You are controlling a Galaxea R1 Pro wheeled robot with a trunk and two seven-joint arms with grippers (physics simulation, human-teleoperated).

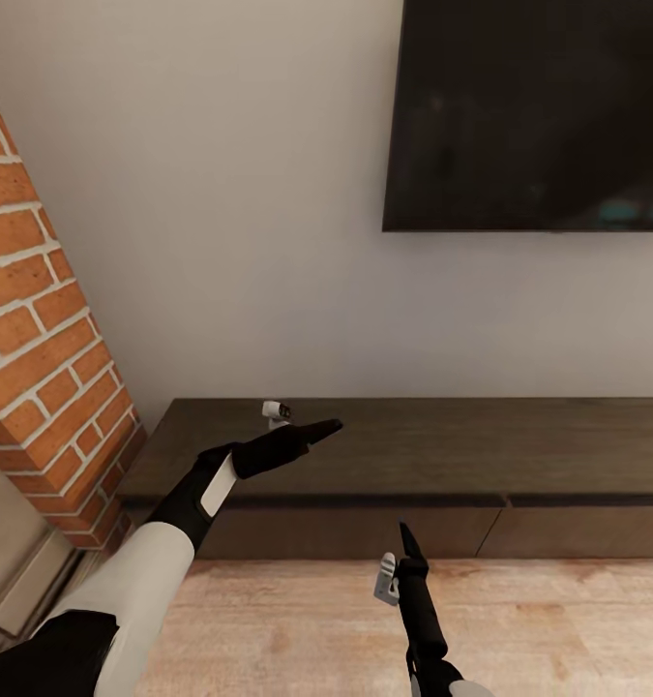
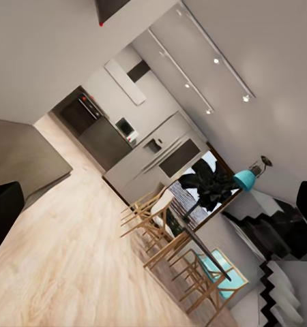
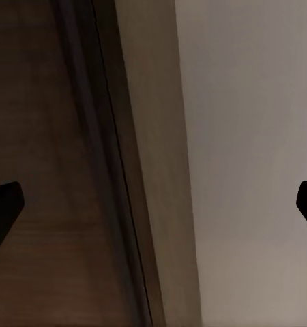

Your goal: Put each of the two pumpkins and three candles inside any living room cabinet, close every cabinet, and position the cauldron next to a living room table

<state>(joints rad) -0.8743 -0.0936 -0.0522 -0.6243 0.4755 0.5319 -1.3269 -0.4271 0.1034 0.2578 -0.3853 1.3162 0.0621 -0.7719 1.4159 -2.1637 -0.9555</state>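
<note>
The cabinet [image 1: 461, 445], a long low dark-brown console, runs along the wall, and its drawer fronts [image 1: 365, 530] look flush and shut. My left gripper [image 1: 328, 426] hovers over the left part of its top, seen edge-on. In the left wrist view the left gripper [image 2: 153, 204] stands wide open and empty, facing the room. My right gripper [image 1: 403, 530] points up in front of the drawer fronts, just below the top's edge. The right gripper [image 3: 153, 204] is open and empty, looking at the cabinet's wood [image 3: 51, 136] and the wall. Pumpkins, candles and cauldron are out of view.
A dark TV [image 1: 539, 116] hangs above the cabinet. A brick column [image 1: 45, 339] stands at the cabinet's left end. Wood floor [image 1: 558, 629] lies in front. The left wrist view shows a dining table with wooden chairs [image 2: 167, 231], a kitchen [image 2: 106, 136] and stairs [image 2: 283, 272].
</note>
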